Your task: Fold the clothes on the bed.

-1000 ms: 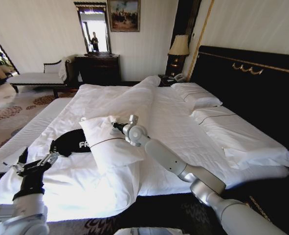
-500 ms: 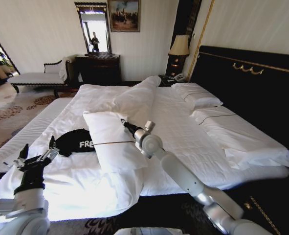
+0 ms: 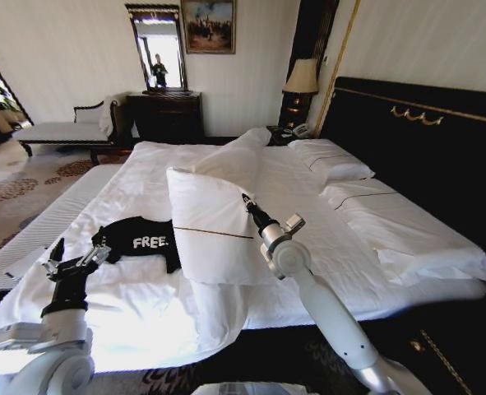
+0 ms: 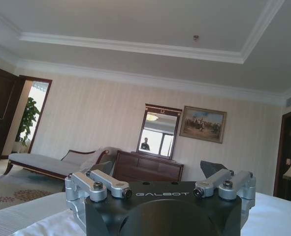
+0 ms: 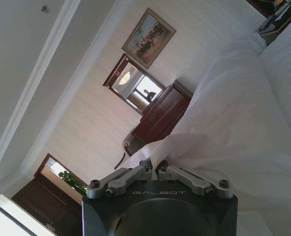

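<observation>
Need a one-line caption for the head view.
Right gripper lifts a duvet fold off the black T-shirt on the bed; left gripper open nearby.

I see my left gripper (image 4: 162, 189), black-bodied with silver metal linkages, with its two sides spread well apart above the white bed linen (image 4: 271, 219). Past it a grey-cushioned chaise bench with a dark wooden frame (image 4: 51, 164) stands beside a dark wooden dresser (image 4: 147, 171) against the pale striped wall. Above the dresser hang a dark-framed mirror (image 4: 160, 132) and a gilt-framed painting (image 4: 203, 124).
</observation>
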Motion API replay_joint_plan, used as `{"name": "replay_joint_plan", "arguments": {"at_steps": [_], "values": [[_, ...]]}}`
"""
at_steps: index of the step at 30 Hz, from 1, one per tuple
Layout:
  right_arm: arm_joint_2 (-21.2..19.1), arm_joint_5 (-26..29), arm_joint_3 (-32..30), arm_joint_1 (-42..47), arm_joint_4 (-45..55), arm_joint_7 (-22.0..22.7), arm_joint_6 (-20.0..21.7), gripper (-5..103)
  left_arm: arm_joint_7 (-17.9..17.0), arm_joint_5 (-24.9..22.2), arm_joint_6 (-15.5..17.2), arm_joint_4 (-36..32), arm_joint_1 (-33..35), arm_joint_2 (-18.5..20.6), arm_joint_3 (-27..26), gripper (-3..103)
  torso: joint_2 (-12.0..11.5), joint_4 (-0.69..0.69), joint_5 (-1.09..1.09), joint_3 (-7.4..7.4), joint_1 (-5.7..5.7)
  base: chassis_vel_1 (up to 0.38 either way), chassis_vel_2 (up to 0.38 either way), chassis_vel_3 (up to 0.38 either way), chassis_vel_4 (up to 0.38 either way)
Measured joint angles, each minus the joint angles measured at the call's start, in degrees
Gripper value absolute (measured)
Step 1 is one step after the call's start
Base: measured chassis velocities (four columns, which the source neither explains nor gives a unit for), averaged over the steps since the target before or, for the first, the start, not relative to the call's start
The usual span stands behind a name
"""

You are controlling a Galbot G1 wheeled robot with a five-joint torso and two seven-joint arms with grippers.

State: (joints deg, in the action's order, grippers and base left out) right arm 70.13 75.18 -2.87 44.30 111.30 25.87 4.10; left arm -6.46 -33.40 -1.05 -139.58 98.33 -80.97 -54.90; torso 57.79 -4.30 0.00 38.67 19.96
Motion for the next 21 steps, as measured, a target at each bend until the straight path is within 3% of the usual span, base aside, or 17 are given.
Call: {"name": "replay_joint_plan", "arguments": {"at_steps": [21], "values": [[0.1, 0.1, 0.4, -0.4, -0.4, 0.1, 0.2, 1, 0.1, 0.1, 0.0, 0.0, 0.1, -0.1, -0.1, 100, 0.0, -0.01, 0.0, 0.0, 0.0, 0.0, 0.0, 0.0, 0.0]]}}
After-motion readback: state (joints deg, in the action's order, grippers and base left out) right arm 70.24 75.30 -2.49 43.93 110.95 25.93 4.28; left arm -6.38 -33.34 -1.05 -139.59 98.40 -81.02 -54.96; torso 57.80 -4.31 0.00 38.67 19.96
